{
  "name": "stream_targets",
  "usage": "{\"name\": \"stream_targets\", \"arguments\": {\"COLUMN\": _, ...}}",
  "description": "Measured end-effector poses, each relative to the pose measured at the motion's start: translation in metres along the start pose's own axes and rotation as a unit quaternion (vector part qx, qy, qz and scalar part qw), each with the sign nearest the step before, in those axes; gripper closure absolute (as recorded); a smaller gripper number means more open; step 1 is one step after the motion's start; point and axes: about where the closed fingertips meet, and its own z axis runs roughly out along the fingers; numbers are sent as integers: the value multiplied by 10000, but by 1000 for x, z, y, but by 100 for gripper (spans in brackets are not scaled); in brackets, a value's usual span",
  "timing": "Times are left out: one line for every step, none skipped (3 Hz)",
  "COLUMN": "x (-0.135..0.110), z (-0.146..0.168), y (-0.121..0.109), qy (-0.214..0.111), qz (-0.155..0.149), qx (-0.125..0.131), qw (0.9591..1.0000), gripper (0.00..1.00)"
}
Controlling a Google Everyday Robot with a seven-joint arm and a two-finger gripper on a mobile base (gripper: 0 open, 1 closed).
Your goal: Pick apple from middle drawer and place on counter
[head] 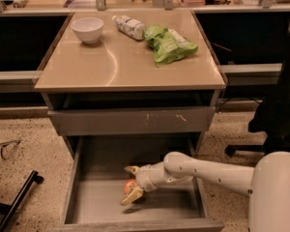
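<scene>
Middle drawer, pulled open: holds one apple, with your gripper astride it.
Claw is spread wide, one finger at the apple's 12 o'clock, the other at 6. The apple lies mid-floor, well apart from both side walls, with open floor at its 9 o'clock. The counter carries a white bowl at 11 o'clock and a bottle and green bag toward 1.

Counter — bowl, bottle, green bag; middle drawer — apple, claw at it.
</scene>
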Motion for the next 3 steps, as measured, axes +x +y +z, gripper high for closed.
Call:
{"name": "stream_targets", "arguments": {"x": 0, "z": 0, "y": 0, "qy": 0, "qz": 0, "qx": -1, "qw": 10000, "gripper": 42}}
{"name": "stream_targets", "arguments": {"x": 0, "z": 0, "y": 0, "qy": 0, "qz": 0, "qx": -1, "qw": 10000, "gripper": 65}}
{"name": "stream_targets", "arguments": {"x": 0, "z": 0, "y": 0, "qy": -1, "qz": 0, "qx": -2, "qw": 10000, "gripper": 89}}
